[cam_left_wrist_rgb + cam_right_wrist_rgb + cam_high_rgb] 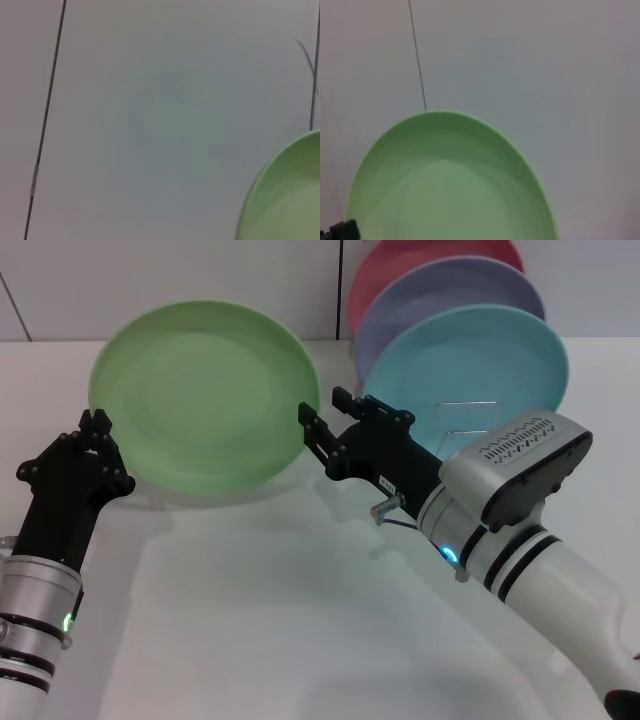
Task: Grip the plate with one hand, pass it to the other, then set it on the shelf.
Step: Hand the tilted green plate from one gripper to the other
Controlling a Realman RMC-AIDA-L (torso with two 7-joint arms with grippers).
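Left gripper (95,435) at the green plate's (205,395) left rim, grip unclear. Plate tilted up above the desk (300,620). Right gripper (318,435) open at its right rim. Handover step; next, right closes, left lets go, right carries to rack (468,418).

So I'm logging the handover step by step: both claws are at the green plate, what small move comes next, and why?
Probably the right claw should close on the plate. The plate hangs tilted above the table, with the right claw at its opposite rim, still open. The rack, before the blue plate, is on the right arm's side, so that arm likely carries the plate there.
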